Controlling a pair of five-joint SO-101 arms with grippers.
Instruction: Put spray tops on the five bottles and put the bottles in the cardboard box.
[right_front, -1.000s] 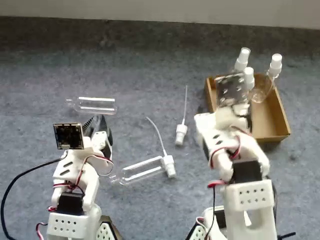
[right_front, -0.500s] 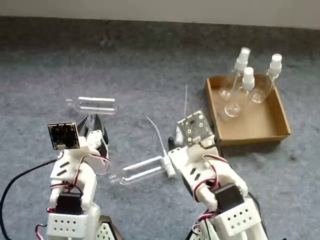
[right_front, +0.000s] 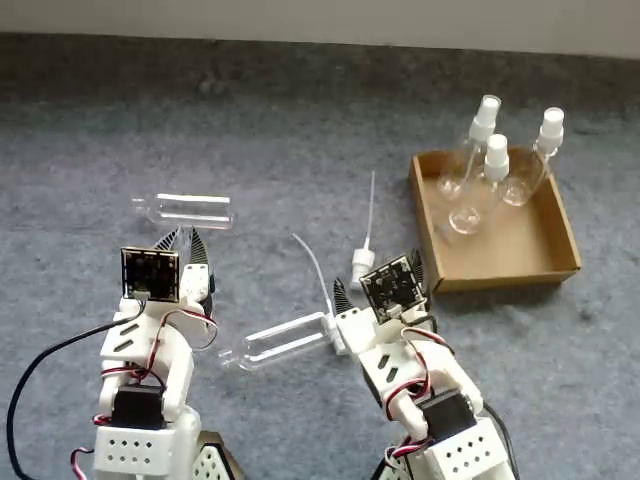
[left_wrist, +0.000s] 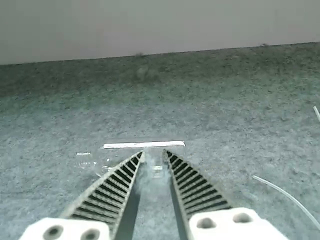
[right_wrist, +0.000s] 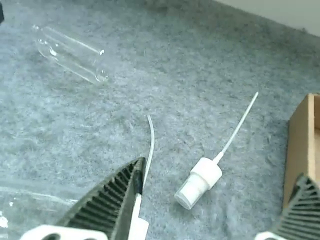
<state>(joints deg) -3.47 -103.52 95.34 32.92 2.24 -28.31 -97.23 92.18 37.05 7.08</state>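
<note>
Grey carpet covers the whole work surface, and along the top of the high view it meets a pale wall strip. You have open carpet across the upper left and upper middle of that view.

Your left gripper (right_front: 186, 238) sits in the lower left. Its toothed fingers stand a narrow gap apart with nothing between them. Their tips are just short of a clear uncapped plastic bottle (right_front: 190, 210) lying on its side on the carpet just above them.

Your right gripper (right_front: 379, 274) is at lower centre and is spread wide, holding nothing. A loose white spray top with a straight thin tube (right_front: 362, 265) lies on the carpet between its fingers, the tube running toward the top of the frame. One finger is near the lower left corner of the shallow brown cardboard box (right_front: 510, 272) at the right, so there is little room on that side. The other finger is just beside a second white spray top with a curved tube (right_front: 340, 335).

That second top lies at the end of a second clear bottle on its side (right_front: 280, 340), between the two arms. You cannot tell whether they touch.

Three clear bottles with white spray tops (right_front: 480, 195) lean together in the box's upper half. A strip of bare carpet separates the box from the right edge.
</note>
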